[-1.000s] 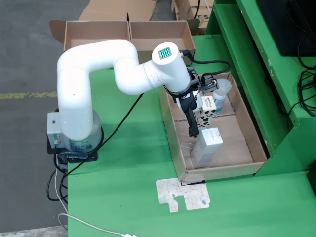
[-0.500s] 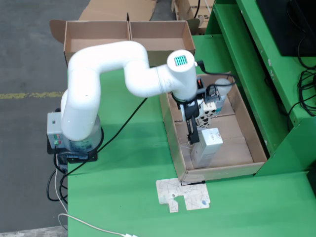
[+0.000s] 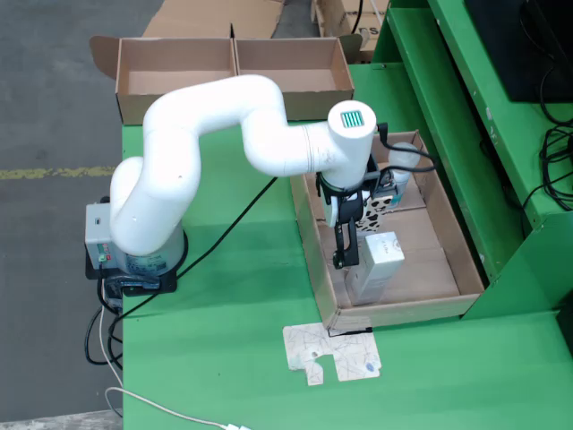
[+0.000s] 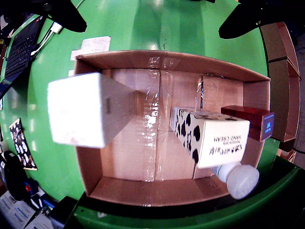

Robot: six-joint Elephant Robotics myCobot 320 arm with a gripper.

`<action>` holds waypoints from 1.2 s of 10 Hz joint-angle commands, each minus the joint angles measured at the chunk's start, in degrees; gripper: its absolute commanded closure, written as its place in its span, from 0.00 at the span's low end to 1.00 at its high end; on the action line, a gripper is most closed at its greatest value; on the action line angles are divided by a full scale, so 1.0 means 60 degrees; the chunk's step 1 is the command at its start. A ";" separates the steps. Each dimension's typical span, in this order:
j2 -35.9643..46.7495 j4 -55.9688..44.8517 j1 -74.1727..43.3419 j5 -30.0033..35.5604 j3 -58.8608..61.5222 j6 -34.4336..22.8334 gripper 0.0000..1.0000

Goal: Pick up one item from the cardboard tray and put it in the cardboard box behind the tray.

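Observation:
Seen from the fixed camera, my white arm reaches over the cardboard tray (image 3: 405, 313). My black gripper (image 3: 343, 259) hangs above the tray's left side, next to a tall white box (image 3: 376, 262). Its fingers (image 4: 61, 11) stand wide apart at the top of the wrist view, open and holding nothing. Below them lie the white box (image 4: 78, 110), a cow-patterned carton (image 4: 210, 137), a dark red box (image 4: 248, 120) and a white-capped bottle (image 4: 239, 180). The two-compartment cardboard box (image 3: 288, 61) sits behind the tray at the table's far edge.
The tray walls (image 4: 167, 59) rise around the items. A flat printed card (image 3: 333, 353) lies on the green table in front of the tray. A green frame (image 3: 466, 134) stands right of the tray. Cables trail from the arm's base (image 3: 134, 260).
The arm has stretched further right over the tray. The gripper has moved slightly towards the tray's front, alongside the white box. The items have not moved.

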 commanded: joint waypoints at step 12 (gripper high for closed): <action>-0.3041 0.2128 -0.0786 -0.0704 0.8158 -0.0308 0.00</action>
